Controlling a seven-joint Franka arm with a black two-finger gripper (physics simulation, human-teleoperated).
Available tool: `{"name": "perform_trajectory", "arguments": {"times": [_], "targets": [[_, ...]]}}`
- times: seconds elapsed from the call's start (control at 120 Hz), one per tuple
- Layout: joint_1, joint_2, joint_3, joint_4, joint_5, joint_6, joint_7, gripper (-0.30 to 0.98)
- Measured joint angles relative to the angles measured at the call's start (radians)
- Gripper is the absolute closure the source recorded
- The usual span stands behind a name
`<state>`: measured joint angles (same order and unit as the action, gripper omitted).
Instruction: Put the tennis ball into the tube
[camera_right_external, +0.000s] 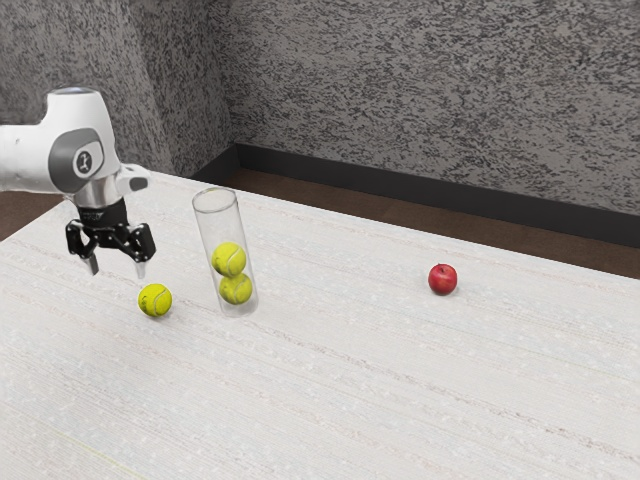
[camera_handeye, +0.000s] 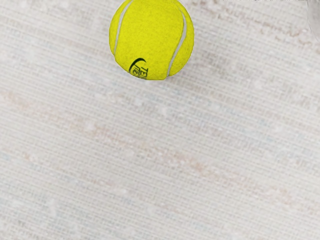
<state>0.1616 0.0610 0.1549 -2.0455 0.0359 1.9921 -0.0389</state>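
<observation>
a pale, streaked tabletop (camera_right_external: 340, 420) spreads across the foreground of the exterior view. in the left part of the frame, the loose tennis ball (camera_right_external: 155, 300) rests on it, outside the tube and touching neither it nor the claw; the wrist view catches its yellow felt, white seams and dark printed lettering. just beside it, toward the center of the frame, the clear tube (camera_right_external: 207, 225) stands on end, open at the top, with two more balls (camera_right_external: 229, 260) stacked inside, one above the other. left of center and a little higher in the frame, the black claw (camera_right_external: 117, 267) hangs over the tabletop near the loose ball, its two fingers spread and pointing down, with nothing pinched between them. the white arm (camera_right_external: 80, 145) enters from the upper left. in the right half of the frame, a red apple (camera_right_external: 443, 279) sits well apart from the tube. farther back run a strip of brown floor (camera_right_external: 400, 215), a dark baseboard (camera_right_external: 400, 184) and a mottled gray wall (camera_right_external: 420, 90).
</observation>
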Motion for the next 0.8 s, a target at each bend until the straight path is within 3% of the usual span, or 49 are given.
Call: {"name": "perform_trajectory", "arguments": {"times": [0.367,0.8], "targets": [[0.059,0.206,0.0,0.038,-0.088,0.179,0.046,0.0],[0.074,0.389,-0.002,0.191,-0.19,0.227,0.15,0.0]]}}
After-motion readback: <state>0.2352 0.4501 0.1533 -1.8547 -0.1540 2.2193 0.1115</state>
